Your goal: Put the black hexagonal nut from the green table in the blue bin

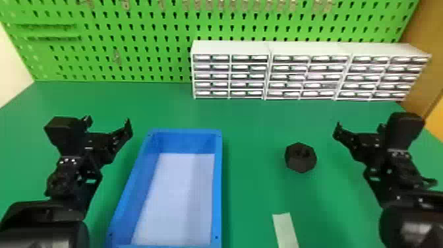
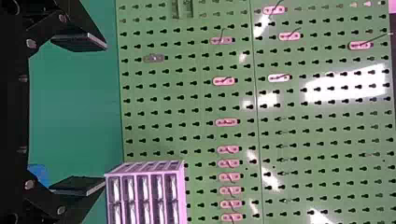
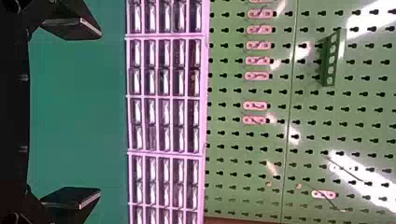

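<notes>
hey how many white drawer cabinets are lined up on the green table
3, side by side before the green pegboard: the left one, nearest the blue bin; the middle one, beyond the black nut; the right one, at the row's right end. None seems hidden.

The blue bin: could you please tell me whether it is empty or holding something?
The bin is empty: its pale floor lies bare, and the nut sits on the table to its right.
</notes>
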